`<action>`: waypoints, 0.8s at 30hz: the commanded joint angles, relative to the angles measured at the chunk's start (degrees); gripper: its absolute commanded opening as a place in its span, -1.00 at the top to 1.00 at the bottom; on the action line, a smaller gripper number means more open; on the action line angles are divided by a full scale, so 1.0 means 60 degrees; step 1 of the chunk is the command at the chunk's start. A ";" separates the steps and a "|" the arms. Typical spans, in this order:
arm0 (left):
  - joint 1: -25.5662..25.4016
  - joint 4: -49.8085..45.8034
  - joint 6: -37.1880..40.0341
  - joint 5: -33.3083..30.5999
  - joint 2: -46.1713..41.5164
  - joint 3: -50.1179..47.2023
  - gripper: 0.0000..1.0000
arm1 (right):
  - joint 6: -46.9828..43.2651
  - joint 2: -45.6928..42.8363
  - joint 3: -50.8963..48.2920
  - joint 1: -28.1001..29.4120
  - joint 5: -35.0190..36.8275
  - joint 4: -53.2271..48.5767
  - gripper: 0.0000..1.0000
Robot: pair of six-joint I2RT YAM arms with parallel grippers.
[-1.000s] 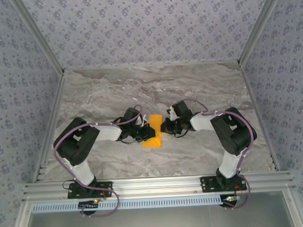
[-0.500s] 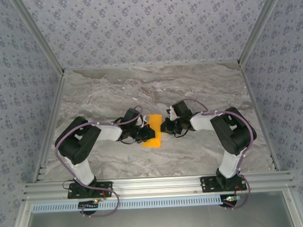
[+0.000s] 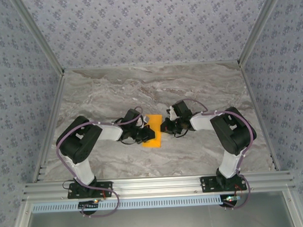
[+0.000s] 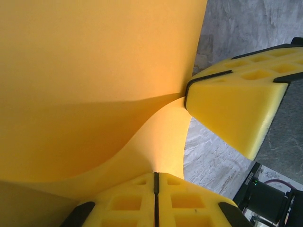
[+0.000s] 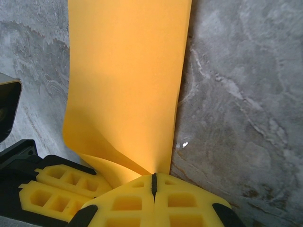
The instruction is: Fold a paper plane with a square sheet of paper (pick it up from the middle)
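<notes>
The orange sheet of paper (image 3: 155, 137) lies mid-table, bent over on itself into a narrow strip. In the top view my left gripper (image 3: 142, 133) sits at its left edge and my right gripper (image 3: 164, 127) at its right edge. The left wrist view has the paper (image 4: 94, 56) curling up into my left gripper (image 4: 155, 176), whose yellow fingers are shut on it. The right gripper's fingers (image 4: 232, 109) press against the sheet's edge there. From the right wrist, the paper (image 5: 128, 71) runs away from my right gripper (image 5: 154, 178), which is shut on its near edge.
The grey marble tabletop (image 3: 155, 88) spreads behind and beside the paper. Patterned walls and aluminium rails (image 3: 157, 182) enclose it. The left gripper's yellow fingers (image 5: 57, 191) sit close at the lower left of the right wrist view.
The left gripper has sunk slightly. The right arm has held still.
</notes>
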 commanded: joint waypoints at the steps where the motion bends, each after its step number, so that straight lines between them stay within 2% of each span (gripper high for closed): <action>1: -0.0080 -0.0443 0.0252 -0.0254 0.0151 0.0076 0.80 | -0.0161 0.0262 0.0141 -0.0046 0.0091 -0.0298 0.96; 7: -0.0114 -0.0674 0.0264 -0.0439 0.0194 0.0051 0.81 | -0.0187 -0.0174 0.0215 -0.0049 0.0348 -0.0656 0.89; 12: -0.0149 -0.0822 0.0211 -0.0622 0.0224 -0.0016 0.81 | -0.0359 -0.1078 0.0231 -0.0007 0.1219 -0.1227 0.76; 18: -0.0177 -0.0885 0.0159 -0.0775 0.0235 -0.0026 0.82 | -0.0480 -0.0759 0.0374 0.0435 0.0716 -0.1098 0.93; 24: -0.0172 -0.0970 0.0151 -0.0835 0.0221 0.0007 0.83 | -0.0266 -0.0086 0.0617 0.0749 0.0633 -0.0885 1.00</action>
